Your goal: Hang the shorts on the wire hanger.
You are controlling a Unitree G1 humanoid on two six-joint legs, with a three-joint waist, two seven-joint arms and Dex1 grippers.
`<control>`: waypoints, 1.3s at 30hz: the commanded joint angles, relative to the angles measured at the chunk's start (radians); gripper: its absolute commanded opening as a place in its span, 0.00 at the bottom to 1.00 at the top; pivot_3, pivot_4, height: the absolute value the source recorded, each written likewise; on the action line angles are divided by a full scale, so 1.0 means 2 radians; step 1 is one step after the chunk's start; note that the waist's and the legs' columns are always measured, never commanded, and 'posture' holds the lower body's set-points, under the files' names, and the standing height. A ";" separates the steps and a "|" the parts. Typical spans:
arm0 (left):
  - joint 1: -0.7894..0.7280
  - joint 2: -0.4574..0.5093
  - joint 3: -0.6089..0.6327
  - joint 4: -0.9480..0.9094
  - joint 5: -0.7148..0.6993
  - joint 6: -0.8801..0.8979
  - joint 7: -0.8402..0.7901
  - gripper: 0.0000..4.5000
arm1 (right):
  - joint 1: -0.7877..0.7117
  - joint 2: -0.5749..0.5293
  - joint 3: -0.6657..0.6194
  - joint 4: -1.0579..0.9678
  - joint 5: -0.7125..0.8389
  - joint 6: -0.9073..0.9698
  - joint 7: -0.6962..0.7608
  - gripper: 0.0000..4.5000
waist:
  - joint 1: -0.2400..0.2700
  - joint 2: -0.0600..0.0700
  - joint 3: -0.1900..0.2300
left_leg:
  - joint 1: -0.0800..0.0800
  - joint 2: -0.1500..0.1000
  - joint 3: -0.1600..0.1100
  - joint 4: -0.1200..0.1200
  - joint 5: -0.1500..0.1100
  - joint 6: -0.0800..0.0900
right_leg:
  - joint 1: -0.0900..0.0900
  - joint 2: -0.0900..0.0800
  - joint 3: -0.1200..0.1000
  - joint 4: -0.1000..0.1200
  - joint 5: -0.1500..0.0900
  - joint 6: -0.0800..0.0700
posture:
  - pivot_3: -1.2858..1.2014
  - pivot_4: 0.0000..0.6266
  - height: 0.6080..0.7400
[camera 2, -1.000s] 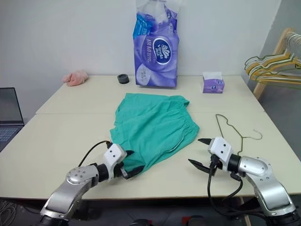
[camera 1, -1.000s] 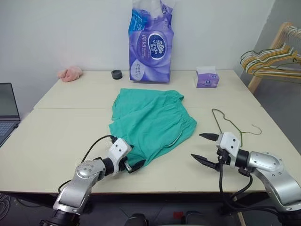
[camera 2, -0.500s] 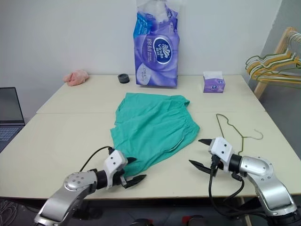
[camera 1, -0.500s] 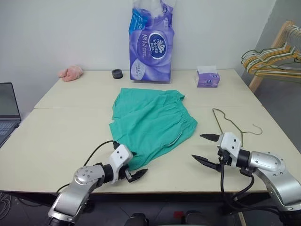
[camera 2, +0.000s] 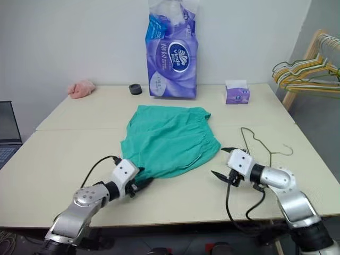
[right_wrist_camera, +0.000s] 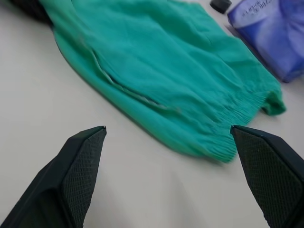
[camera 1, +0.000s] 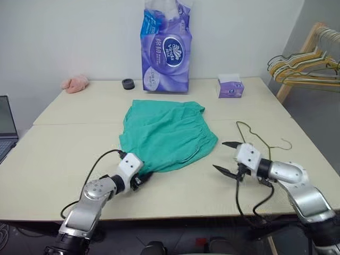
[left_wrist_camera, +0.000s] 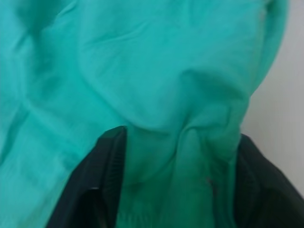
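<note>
My left gripper is closing around a soft fold of the shorts, light and limp; they sprawl ahead. My right gripper gapes wide, the stiff wire hanger just beyond.

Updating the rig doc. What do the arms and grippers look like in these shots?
Both arms are silver-grey metal with rounded joint housings. Each wrist carries a white block, then the left gripper and right gripper, with two black pointed fingers whose inner pads are textured. A loose black cable loops along each forearm.
</note>
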 commanded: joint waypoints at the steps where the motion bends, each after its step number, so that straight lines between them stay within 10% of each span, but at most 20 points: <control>1: -0.014 0.009 0.036 0.001 -0.015 -0.005 -0.002 0.37 | -0.037 0.013 0.022 0.056 -0.044 -0.045 -0.019 1.00 | -0.002 0.000 0.000 | 0.000 0.000 0.000 0.000 0.000 0.000 | 0.000 0.000 0.000 0.000 0.000 0.000 | 0.49 0.05 1.00; 7: -0.015 0.004 0.084 -0.022 -0.085 0.020 -0.037 0.00 | -0.105 0.051 0.068 0.163 -0.096 -0.103 -0.034 1.00 | -0.003 -0.001 0.001 | -0.001 0.000 0.000 0.000 0.000 0.000 | -0.001 0.000 0.000 0.000 0.000 0.000 | 0.49 0.05 1.00; 14: -0.026 0.004 0.114 -0.037 -0.132 0.047 -0.044 0.00 | -0.182 0.111 0.111 0.280 -0.153 -0.151 -0.073 1.00 | -0.005 -0.001 0.001 | -0.001 0.000 0.000 0.000 0.000 -0.001 | -0.001 0.000 0.001 0.000 0.000 0.000 | 0.50 0.05 1.00; 28: -0.004 0.029 0.076 -0.050 -0.112 0.045 -0.072 0.00 | -0.267 0.103 0.102 0.401 -0.205 -0.216 -0.172 0.01 | -0.010 -0.001 0.001 | -0.001 0.000 0.000 0.000 0.001 -0.002 | -0.002 0.000 0.002 0.001 0.000 0.000 | 0.49 0.05 1.00; 39: 0.004 0.044 0.006 -0.063 -0.099 0.051 -0.130 0.00 | -0.203 0.006 0.085 0.270 -0.180 -0.198 -0.081 0.01 | -0.016 -0.001 0.001 | -0.001 0.000 0.000 0.000 0.000 0.000 | -0.002 0.000 0.002 0.001 0.000 0.000 | 0.48 0.05 1.00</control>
